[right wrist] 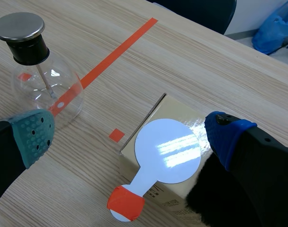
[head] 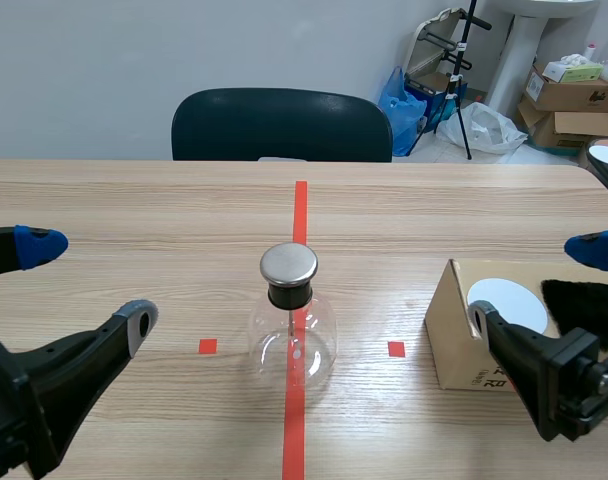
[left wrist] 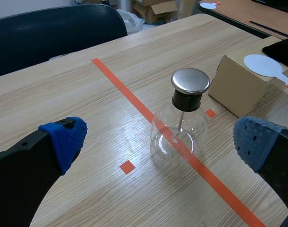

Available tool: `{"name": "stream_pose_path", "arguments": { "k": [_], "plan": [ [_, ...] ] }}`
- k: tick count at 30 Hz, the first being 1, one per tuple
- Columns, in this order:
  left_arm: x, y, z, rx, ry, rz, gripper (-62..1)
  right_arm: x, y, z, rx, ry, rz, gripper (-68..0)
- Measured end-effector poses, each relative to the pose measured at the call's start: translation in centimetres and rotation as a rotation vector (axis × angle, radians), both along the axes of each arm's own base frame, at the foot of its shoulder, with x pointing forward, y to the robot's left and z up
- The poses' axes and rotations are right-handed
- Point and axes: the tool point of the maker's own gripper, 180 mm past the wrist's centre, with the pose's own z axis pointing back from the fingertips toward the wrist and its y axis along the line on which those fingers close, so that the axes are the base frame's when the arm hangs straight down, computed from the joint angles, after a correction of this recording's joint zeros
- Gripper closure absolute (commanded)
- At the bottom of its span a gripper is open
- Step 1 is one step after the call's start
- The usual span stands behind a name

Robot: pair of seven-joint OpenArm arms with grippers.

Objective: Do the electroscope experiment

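- The left gripper (head: 89,280) hangs well above the left part of the bench (head: 134,200). Its jaws stand wide, with nothing between them. One finger carries a blue pad (head: 39,245) and the other a grey one (head: 139,315).
- The electroscope (head: 292,335) stands upright in the middle of the bench, right on the long orange-red tape line. It is ahead of the left gripper and apart from both grippers.
- It is a round clear glass flask with a black stopper (head: 290,295) in its neck and a flat metal cap (head: 289,263) on top. In the left wrist view a thin rod (left wrist: 181,120) runs down from the stopper into the flask.
- A dark chair (head: 282,125) stands behind the far edge of the bench.
- A cardboard box (head: 459,330) sits to the right of the electroscope, near it but not touching.
- A white round paddle (right wrist: 167,151) lies flat on the box. The end of its handle is wrapped in orange-red tape and reaches the box's near edge.
- A black fuzzy cloth (head: 584,305) lies on the box just beside the paddle.
- The right gripper (head: 537,283) is at the box, its jaws wide and gripping nothing. The grey pad is by the box's near corner and the blue pad is farther back.
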Motion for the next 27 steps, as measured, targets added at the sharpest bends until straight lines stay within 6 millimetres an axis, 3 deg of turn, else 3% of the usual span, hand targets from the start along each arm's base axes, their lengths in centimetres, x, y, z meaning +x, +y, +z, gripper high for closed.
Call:
{"name": "stream_pose_path", "arguments": {
  "k": [21,27],
  "plan": [
    [0.02,-0.01,0.12,-0.004,-0.006,0.000,-62.3,0.00,0.00,0.00,-0.001,0.000,0.001,-67.9],
    [0.02,-0.01,0.12,-0.004,-0.006,0.000,-62.3,-0.17,-0.07,-0.56,-0.074,-0.004,0.024,-67.9]
  ]
}}
